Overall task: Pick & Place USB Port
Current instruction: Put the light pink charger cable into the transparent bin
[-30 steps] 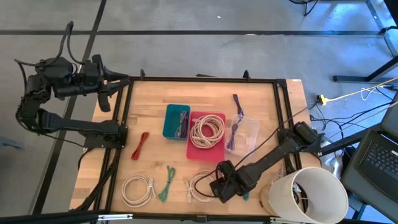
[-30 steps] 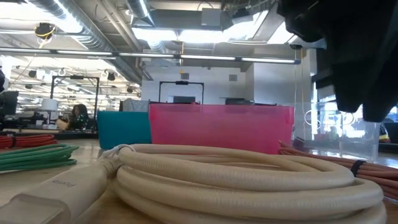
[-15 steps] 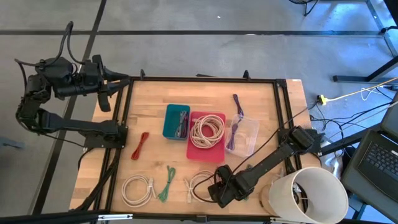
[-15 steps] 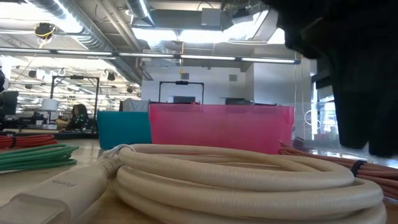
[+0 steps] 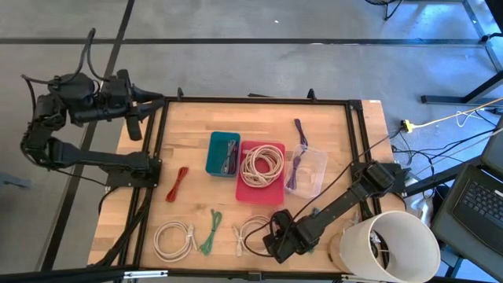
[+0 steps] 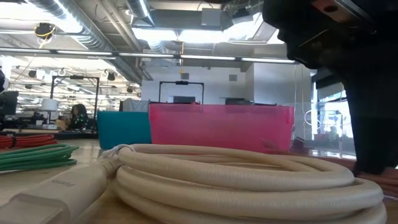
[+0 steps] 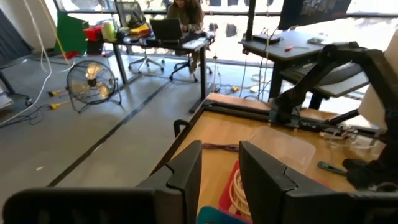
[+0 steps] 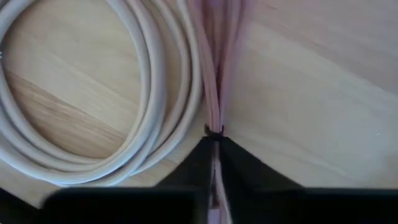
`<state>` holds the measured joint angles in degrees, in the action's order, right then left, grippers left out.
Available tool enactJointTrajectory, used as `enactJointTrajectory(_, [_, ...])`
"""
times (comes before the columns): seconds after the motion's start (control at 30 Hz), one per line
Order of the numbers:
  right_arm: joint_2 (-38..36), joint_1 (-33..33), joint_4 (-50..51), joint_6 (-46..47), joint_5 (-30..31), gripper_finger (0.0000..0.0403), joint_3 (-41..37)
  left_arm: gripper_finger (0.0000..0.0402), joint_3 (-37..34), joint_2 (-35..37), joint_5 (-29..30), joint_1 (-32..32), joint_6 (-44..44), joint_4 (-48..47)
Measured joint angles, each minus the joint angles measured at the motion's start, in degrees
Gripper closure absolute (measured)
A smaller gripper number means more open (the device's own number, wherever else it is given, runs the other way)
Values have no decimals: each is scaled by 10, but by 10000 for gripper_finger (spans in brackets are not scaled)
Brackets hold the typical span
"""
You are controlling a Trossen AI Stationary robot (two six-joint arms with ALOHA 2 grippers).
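The right hand [image 8: 213, 163] is closed on the pink cable [image 8: 217, 74] beside a white coil [image 8: 112, 118].

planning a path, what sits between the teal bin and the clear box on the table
The pink tray holding a coiled white cable, touching the teal bin and lying beside the clear box, seen in the high view.

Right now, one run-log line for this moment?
right gripper: shut on pink cable | beside white cable | left gripper: parked off table, empty

front edge: white cable coils [image 5: 174, 239] crowd | centre: pink bin [image 5: 261, 171], teal bin [image 5: 222, 154] block
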<state>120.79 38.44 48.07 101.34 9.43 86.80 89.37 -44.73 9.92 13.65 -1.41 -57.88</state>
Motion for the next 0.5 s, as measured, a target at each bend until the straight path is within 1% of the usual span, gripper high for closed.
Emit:
enactJointTrajectory(0.03, [0, 0, 0, 0, 0, 390, 0, 304, 0, 0, 5, 0, 0, -3])
enactJointTrajectory(0.23, [0, 1, 11, 0, -2, 399, 1, 303, 0, -2, 11, 0, -4, -7])
enactJointTrajectory(0.37, [0, 7, 31, 0, -8, 401, 24, 306, 0, -1, 11, 0, -4, -7])
enactJointTrajectory(0.5, [0, 15, 118, 0, -11, 401, 85, 306, 0, 0, 11, 0, -4, -7])
